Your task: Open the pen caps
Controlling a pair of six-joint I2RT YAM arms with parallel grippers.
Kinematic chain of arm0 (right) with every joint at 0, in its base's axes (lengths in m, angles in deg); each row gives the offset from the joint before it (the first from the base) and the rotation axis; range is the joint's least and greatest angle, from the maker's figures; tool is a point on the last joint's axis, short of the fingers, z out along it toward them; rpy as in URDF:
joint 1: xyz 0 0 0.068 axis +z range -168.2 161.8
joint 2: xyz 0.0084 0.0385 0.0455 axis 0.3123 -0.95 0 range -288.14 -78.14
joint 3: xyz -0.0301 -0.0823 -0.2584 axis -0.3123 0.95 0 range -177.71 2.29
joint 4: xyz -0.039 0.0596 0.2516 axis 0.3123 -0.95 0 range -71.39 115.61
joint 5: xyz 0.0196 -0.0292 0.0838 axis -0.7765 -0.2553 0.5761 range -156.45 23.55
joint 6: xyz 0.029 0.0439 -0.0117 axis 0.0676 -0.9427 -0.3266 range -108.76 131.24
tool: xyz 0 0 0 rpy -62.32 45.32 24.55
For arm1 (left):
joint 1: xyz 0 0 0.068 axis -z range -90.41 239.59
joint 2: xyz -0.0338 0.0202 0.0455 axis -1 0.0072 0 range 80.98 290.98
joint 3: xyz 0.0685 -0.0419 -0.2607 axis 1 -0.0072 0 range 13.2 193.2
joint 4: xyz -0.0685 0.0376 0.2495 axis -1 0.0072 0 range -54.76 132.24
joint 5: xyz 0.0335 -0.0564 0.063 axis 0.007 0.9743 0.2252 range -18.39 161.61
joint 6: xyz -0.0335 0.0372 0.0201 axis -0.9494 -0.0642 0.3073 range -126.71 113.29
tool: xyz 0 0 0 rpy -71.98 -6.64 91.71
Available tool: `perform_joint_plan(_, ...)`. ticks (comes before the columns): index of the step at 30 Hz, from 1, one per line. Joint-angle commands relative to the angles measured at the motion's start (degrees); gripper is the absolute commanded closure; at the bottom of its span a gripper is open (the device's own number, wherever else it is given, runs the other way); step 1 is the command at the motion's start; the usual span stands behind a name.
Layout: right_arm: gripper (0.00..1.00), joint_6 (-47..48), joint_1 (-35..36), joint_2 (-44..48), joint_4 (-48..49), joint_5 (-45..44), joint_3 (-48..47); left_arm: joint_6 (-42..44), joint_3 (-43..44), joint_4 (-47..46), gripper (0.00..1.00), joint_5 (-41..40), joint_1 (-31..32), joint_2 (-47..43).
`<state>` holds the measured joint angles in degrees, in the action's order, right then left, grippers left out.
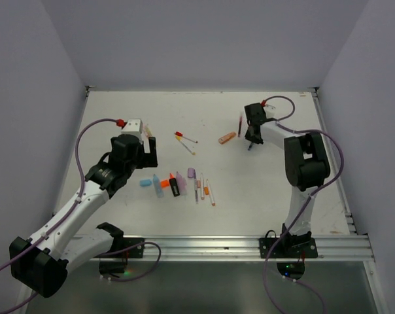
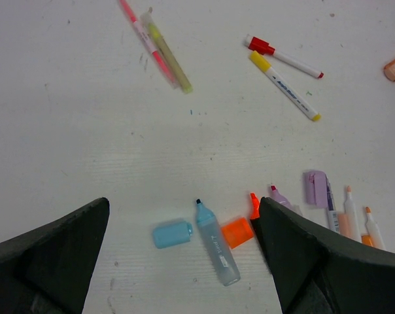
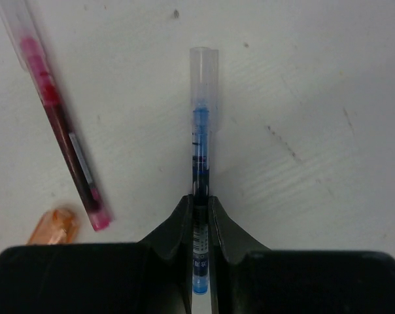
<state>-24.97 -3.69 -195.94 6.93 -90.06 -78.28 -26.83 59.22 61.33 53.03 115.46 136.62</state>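
White tabletop (image 1: 250, 190): the right gripper (image 3: 199, 203) clamps a blue pen (image 3: 199, 144), its clear cap (image 3: 203, 72) on; the left gripper (image 2: 184, 206) gapes wide above a loose light-blue cap (image 2: 172, 233).

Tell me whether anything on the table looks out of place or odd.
Nothing looks damaged or spilled. Several caps lie loose, among them a light blue cap beside an open highlighter, and an orange cap next to it. The right gripper is shut on a capped blue pen.
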Motion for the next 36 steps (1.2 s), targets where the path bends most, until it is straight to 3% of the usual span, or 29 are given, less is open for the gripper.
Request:
perform_joint_plan(1, 0.99, 3.59, 0.96, 9.41, 2.66, 3.30, 8.64, 1.14, -0.06, -3.41, 0.00, 4.34, -0.38, -0.09)
perform_joint_plan(8, 0.99, 11.50, 9.74, 29.27, 10.49, 10.16, 24.92, -6.33, 1.27, -10.08, 0.00, 20.50, -0.38, 1.66)
perform_joint_plan(12, 0.96, 13.97, 16.60, 39.03, 16.03, 15.96, 31.87, -14.92, 1.35, -17.11, 0.00, 30.78, -0.29, 6.22)
perform_joint_plan(15, 0.95, 15.90, 21.52, 45.36, 20.59, 19.56, 36.87, -20.03, 1.97, -21.77, 0.00, 33.26, 0.32, 9.82)
perform_joint_plan(21, 0.92, 17.22, 27.24, 51.96, 28.51, 24.57, 41.72, -24.61, 6.36, -27.21, 0.02, 25.20, 8.05, 16.07)
perform_joint_plan(27, 0.91, 17.49, 29.70, 52.58, 31.24, 25.81, 43.66, -30.41, 7.15, -33.37, 0.12, 20.00, 13.42, 21.08)
perform_joint_plan(36, 0.91, 17.22, 30.76, 52.23, 34.67, 25.46, 45.68, -31.30, 7.86, -34.96, 0.41, 15.25, 16.23, 24.69)
